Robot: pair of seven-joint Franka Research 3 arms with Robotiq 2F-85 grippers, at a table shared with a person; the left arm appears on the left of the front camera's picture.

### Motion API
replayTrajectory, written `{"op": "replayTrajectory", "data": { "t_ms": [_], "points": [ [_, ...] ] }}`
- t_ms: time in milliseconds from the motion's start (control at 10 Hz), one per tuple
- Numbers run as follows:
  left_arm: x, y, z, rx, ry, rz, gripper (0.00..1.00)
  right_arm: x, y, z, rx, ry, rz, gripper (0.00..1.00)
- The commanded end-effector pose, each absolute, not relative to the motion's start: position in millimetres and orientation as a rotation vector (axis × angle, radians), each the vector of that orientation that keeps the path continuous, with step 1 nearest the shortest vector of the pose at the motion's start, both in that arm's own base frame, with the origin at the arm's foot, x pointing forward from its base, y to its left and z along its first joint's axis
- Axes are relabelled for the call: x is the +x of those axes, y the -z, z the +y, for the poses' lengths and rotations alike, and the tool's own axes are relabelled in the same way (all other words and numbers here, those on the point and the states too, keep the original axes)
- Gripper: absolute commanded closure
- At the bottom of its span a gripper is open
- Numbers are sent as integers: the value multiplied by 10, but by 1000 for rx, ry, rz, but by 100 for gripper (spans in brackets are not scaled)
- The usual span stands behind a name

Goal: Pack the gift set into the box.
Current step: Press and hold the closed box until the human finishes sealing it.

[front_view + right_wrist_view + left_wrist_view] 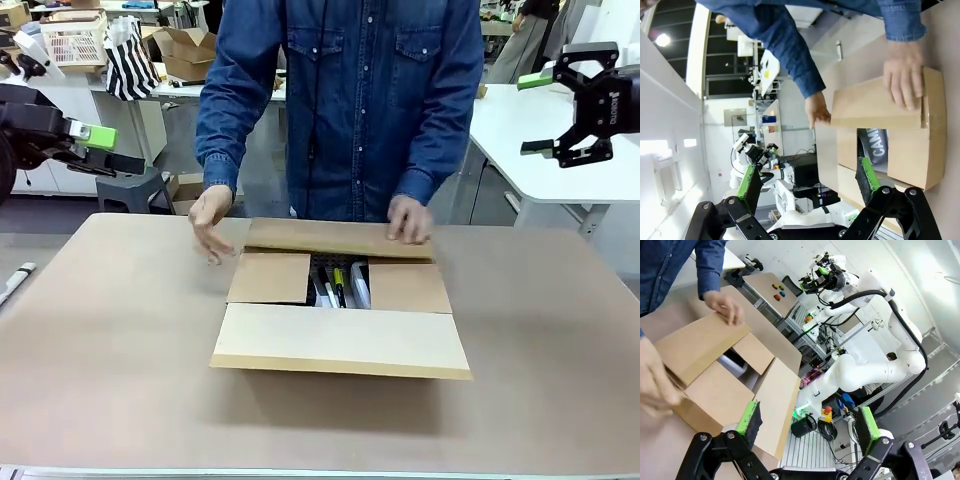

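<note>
Evidently the packing is at its closing stage. From the front, the box (pixel 340 338) sits in the middle of the desk (pixel 100 350) with its side flaps folded in and the near flap still open outward. The pens (pixel 335 287) of the gift set show through the gap that remains. The person presses the far flap (pixel 330 238) down with one hand (pixel 410 218), and the other hand (pixel 210 222) hovers just beside the box's corner. The left gripper (pixel 105 150) and right gripper (pixel 545 115) hang raised at either side, well apart from the box, fingers spread and empty.

The left wrist view looks past its gripper's parted green pads at the box below, both hands on or near the far flap.

The right wrist view, fingers likewise apart, shows the black pouch (pixel 875 145) inside the opening.

What remains, I judge, is laying the last flaps flat. Any reach toward the box must keep clear of the person's hands.
</note>
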State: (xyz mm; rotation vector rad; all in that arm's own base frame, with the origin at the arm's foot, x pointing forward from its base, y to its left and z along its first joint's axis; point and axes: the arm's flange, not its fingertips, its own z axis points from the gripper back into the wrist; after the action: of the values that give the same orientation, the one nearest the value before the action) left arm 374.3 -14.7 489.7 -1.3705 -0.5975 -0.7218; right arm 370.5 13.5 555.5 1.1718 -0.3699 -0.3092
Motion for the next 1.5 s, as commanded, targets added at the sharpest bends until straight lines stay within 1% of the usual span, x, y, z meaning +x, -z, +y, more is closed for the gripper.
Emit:
{"op": "replayTrajectory", "data": {
  "t_ms": [0, 1400],
  "points": [
    [3702, -4909, -156, -1375, 711, -594, 0, 3708, -5608, 147, 1168, 318, -359, 0],
    [3702, -4909, -156, -1375, 711, -594, 0, 3708, -5608, 147, 1168, 318, -359, 0]
  ]
}}
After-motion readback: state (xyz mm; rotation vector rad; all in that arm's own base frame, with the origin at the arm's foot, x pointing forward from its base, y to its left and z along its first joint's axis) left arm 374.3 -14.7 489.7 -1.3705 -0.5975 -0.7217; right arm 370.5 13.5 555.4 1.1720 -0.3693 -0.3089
